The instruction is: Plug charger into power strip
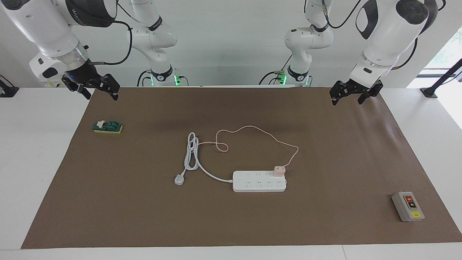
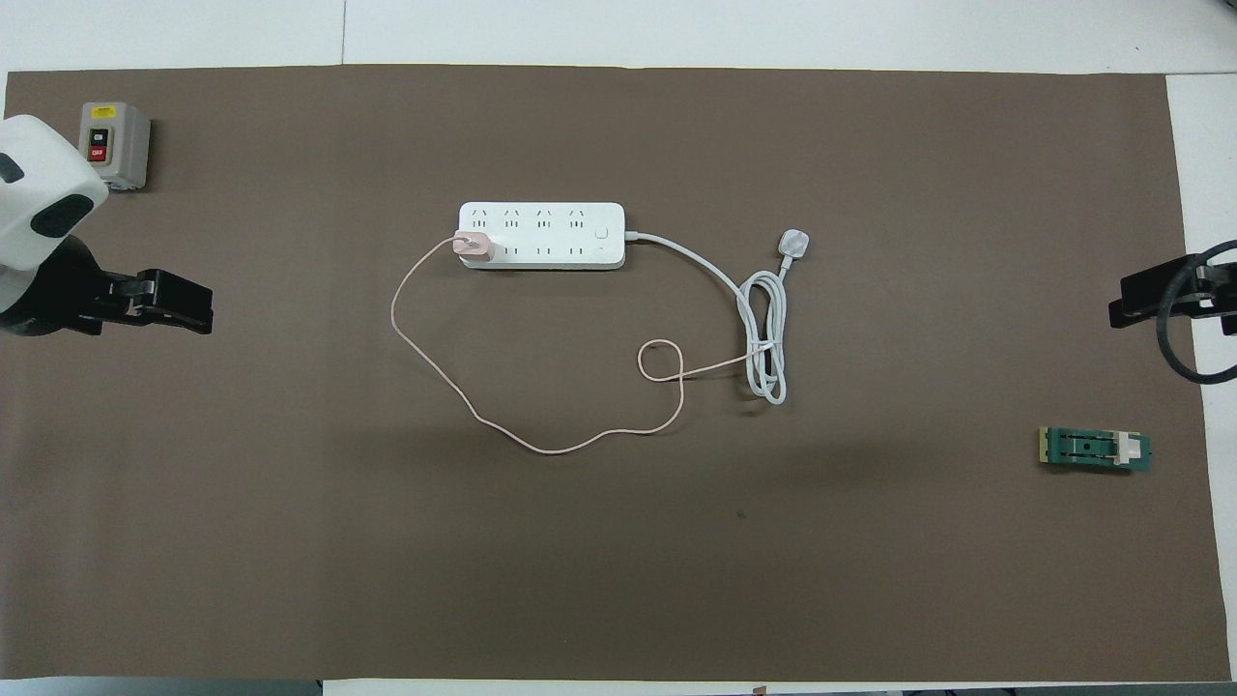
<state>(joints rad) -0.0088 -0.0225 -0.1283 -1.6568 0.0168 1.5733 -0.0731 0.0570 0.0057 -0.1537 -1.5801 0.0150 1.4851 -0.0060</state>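
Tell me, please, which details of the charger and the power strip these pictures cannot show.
- Charger prongs: hidden in both views by the charger's own body standing on the power strip, so how deep they sit cannot be told.
- Socket markings: too small in both views.
- Pink cable far end: lost among the white cord's coil, overhead view.

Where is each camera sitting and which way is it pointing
Facing view: high across the table, looking at the robots; both arms show in part, left gripper and right gripper open over the mat's corners.
Overhead view: above the robots' end, looking steeply down; only the grippers show.
Shared: charger in the power strip, switch box.
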